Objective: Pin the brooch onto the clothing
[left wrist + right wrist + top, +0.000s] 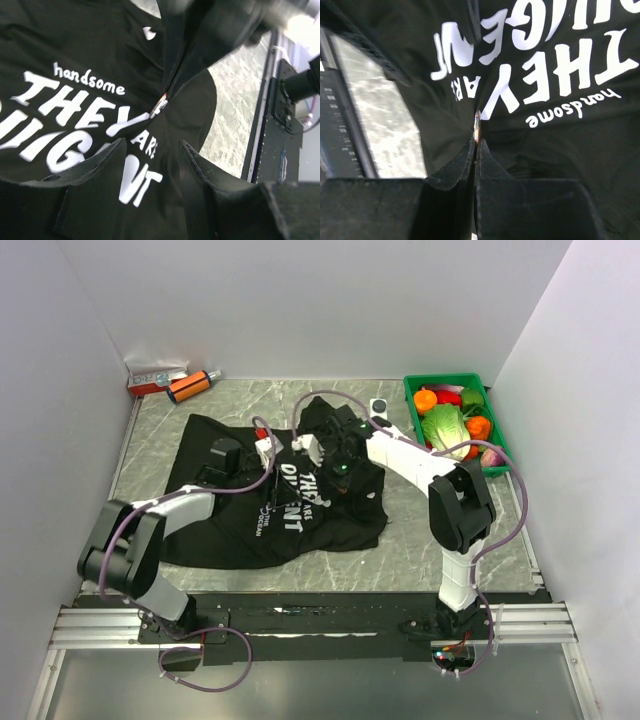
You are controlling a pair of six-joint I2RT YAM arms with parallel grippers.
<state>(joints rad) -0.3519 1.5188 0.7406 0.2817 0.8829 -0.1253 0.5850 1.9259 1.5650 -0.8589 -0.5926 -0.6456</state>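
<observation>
The black T-shirt with white lettering lies spread on the table. It also shows in the left wrist view and the right wrist view. My right gripper is shut on the brooch. The brooch is a thin metal piece seen edge-on, pressed at a raised fold of the shirt beside the letter Y. It also shows in the left wrist view. My left gripper is open and empty just above the lettering, close to the left of the brooch. In the top view the two grippers meet over the chest print.
A green tray of vegetables stands at the back right. An orange bottle and a red and white box lie at the back left. A small white and black object sits behind the shirt.
</observation>
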